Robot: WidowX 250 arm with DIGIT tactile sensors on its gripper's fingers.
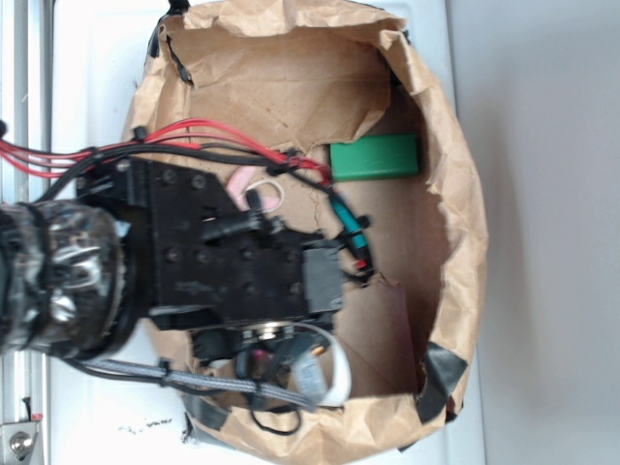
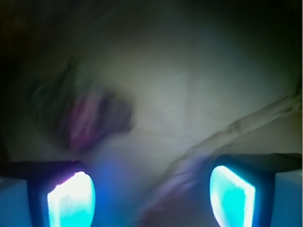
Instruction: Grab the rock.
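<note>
Rock point(image 2: 102, 118) appeared in the wrist view as a blurred dark lump at about ten o'clock from the tool point(image 2: 151, 196), not between its fingers point(image 2: 71, 201), which stood wide apart. Behind the arm, a green block point(image 1: 374, 157) lay inside the paper-lined box point(image 1: 455, 194).

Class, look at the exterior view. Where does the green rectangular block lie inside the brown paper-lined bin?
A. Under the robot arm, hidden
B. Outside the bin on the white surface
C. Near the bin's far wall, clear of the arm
C: the green block lies uncovered by the paper wall, beyond the arm's black body.
</note>
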